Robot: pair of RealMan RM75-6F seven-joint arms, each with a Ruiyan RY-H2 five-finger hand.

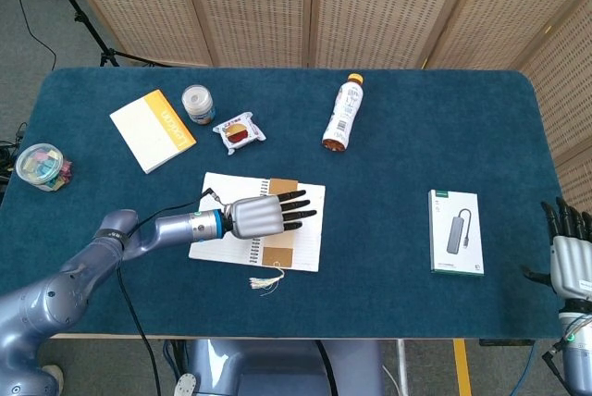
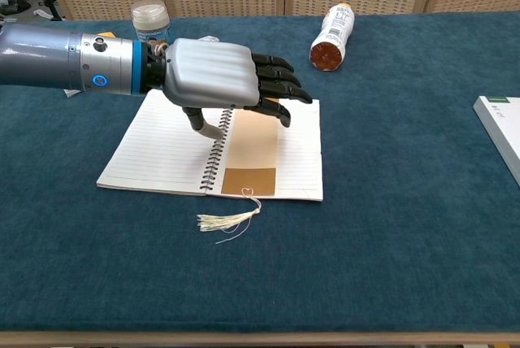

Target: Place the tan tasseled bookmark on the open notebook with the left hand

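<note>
The open spiral notebook (image 1: pixel 215 194) (image 2: pixel 162 153) lies on the blue table near its front edge. The tan bookmark (image 1: pixel 277 253) (image 2: pixel 252 157) lies flat on the notebook's right page, and its cream tassel (image 1: pixel 266 279) (image 2: pixel 229 219) trails off the front edge onto the cloth. My left hand (image 1: pixel 264 216) (image 2: pixel 219 76) hovers palm down over the notebook, fingers slightly curled, holding nothing. The far end of the bookmark shows beyond it. My right hand (image 1: pixel 569 253) hovers at the table's right edge with fingers extended upward, far from the notebook.
A juice bottle (image 1: pixel 341 115) (image 2: pixel 331 37) lies on its side behind the notebook. A yellow booklet (image 1: pixel 153 129), a small tin (image 1: pixel 198 105) (image 2: pixel 151 19) and a wrapped snack (image 1: pixel 240 131) sit at the back left. A clear tub (image 1: pixel 40 167) is far left, a white boxed hub (image 1: pixel 455 231) (image 2: pixel 500 124) right.
</note>
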